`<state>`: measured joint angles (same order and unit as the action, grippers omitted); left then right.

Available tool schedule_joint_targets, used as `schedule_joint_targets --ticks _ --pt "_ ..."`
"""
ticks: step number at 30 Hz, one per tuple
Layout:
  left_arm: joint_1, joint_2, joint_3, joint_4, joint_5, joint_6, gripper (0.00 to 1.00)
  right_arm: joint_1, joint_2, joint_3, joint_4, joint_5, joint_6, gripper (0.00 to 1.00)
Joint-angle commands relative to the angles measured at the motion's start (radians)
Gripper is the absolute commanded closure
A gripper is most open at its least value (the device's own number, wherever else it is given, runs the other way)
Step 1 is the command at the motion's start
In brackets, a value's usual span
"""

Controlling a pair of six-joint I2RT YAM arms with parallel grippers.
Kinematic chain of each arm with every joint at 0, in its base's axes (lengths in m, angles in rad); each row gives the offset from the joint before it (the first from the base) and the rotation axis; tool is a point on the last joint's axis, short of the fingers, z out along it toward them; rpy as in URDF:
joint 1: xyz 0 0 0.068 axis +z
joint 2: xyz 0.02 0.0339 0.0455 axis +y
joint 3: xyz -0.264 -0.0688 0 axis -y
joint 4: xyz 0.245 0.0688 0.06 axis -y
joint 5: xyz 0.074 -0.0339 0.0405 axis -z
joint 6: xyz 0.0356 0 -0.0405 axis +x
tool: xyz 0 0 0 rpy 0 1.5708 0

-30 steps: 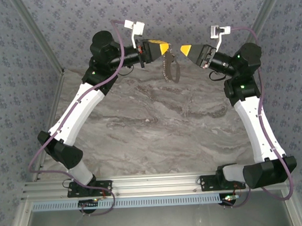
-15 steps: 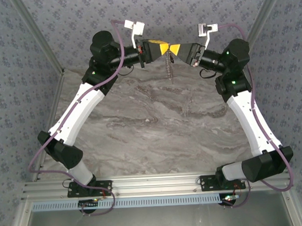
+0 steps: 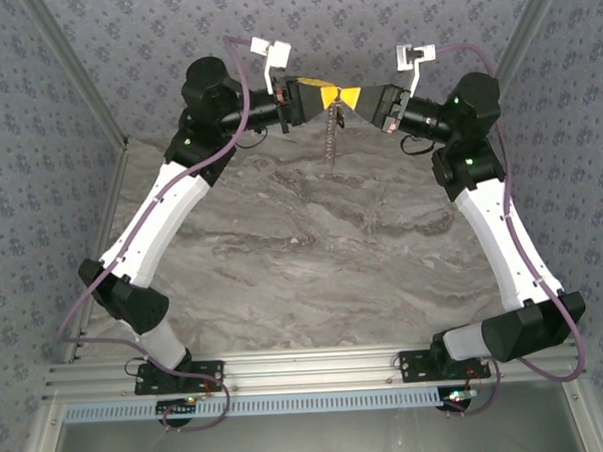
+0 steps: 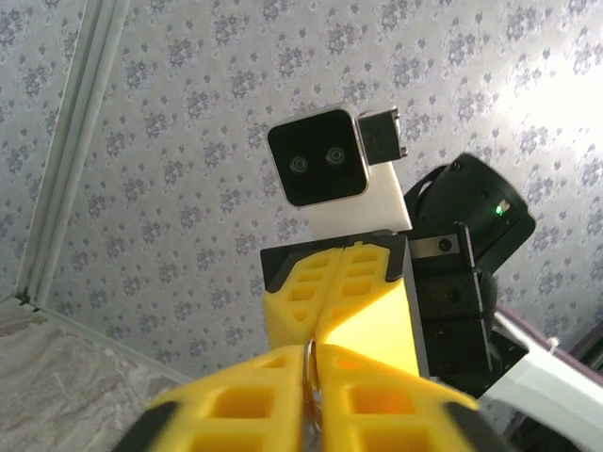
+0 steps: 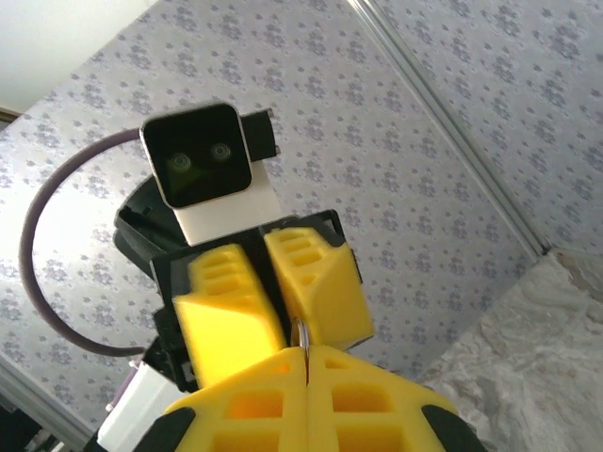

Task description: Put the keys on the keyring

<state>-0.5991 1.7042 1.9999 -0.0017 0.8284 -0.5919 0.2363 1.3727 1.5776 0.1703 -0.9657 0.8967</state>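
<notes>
The keyring (image 3: 330, 135) is a thin grey chain-like loop dangling above the marble table (image 3: 283, 257). Its top ring sits where both yellow grippers meet tip to tip. In the right wrist view my right gripper (image 5: 307, 352) is shut on the ring's edge (image 5: 302, 334), pads pressed flat together. In the left wrist view the ring (image 4: 310, 365) stands in a narrow slot between the fingers of my left gripper (image 4: 313, 350), which are slightly parted. From above, the left gripper (image 3: 333, 94) and right gripper (image 3: 345, 96) touch noses. The keys are hidden from me.
Patterned fabric walls (image 3: 373, 23) close the back and sides, with metal frame posts (image 3: 74, 66) in the corners. Both arms reach high over the far edge of the table. An aluminium rail (image 3: 308, 371) runs along the near edge.
My right gripper came in from the right, met the left gripper and shut on the ring. The left fingers have parted a little. The dangling chain swung and now hangs narrower.
</notes>
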Motion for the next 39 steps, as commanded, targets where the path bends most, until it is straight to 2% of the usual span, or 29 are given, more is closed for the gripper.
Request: schedule_joint_targets --ticks 1,4,7,13,20,39 --pt "0.010 -0.006 0.066 -0.069 0.041 0.060 0.70 -0.015 -0.003 0.087 -0.238 -0.014 -0.182 1.00" --pt "0.028 -0.009 0.084 -0.143 0.048 0.111 0.62 -0.020 0.006 0.170 -0.495 -0.004 -0.359 1.00" --pt "0.045 -0.005 0.106 -0.218 0.066 0.162 0.59 -0.021 0.019 0.241 -0.690 0.016 -0.496 1.00" --pt "0.054 0.043 0.215 -0.441 0.120 0.293 0.59 -0.015 0.054 0.350 -0.939 0.036 -0.662 1.00" --pt "0.044 0.107 0.306 -0.574 0.190 0.351 0.60 -0.003 0.063 0.360 -0.953 0.033 -0.670 1.00" --pt "0.001 0.147 0.311 -0.613 0.234 0.367 0.63 0.008 0.056 0.343 -0.891 0.024 -0.632 1.00"
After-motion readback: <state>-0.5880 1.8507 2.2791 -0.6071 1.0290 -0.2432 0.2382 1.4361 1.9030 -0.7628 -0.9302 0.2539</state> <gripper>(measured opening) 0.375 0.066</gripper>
